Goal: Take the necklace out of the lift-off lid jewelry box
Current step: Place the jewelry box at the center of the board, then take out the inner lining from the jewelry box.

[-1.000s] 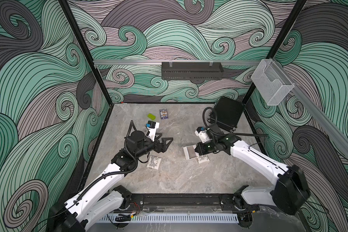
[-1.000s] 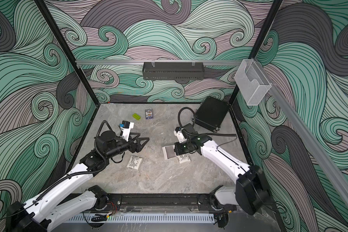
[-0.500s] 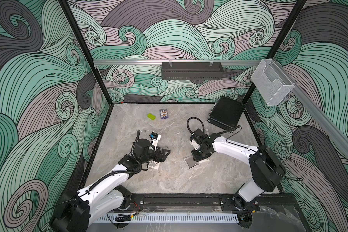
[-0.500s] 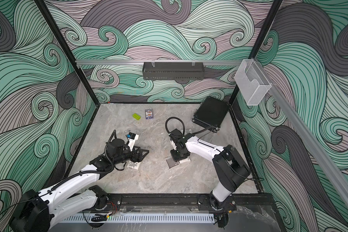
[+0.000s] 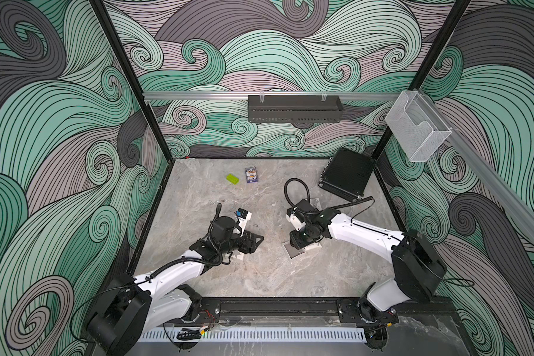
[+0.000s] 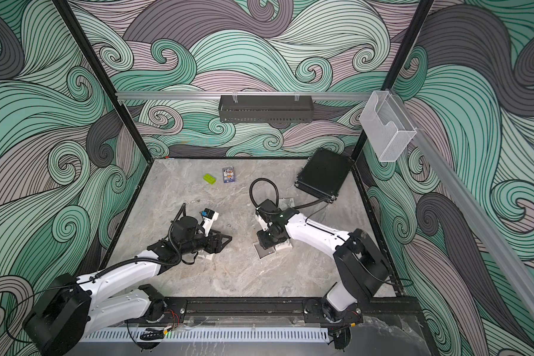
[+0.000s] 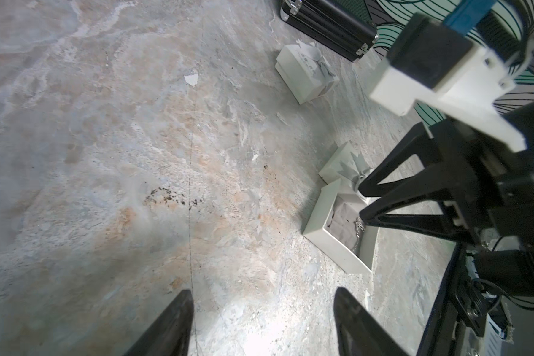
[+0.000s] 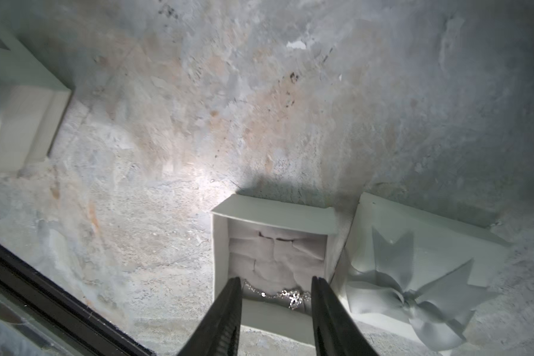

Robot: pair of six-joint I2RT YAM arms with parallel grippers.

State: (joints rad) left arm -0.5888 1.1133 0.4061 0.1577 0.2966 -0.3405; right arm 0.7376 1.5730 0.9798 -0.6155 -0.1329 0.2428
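Right gripper (image 8: 276, 281) jaws partly apart, lowering over uncovered jewelry box (image 8: 275, 212), above necklace (image 8: 294, 297) lying inside, not pinching it. Lid (image 8: 413, 234) just beside box. Left gripper (image 7: 262, 292) spread wide, empty.

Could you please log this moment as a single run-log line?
right gripper: open, jaws above jewelry box with necklace inside | lid: off, beside box | left gripper: open, empty | necklace: not yet out

Robot lab: wave-papered framed enclosure (image 5: 130, 77)
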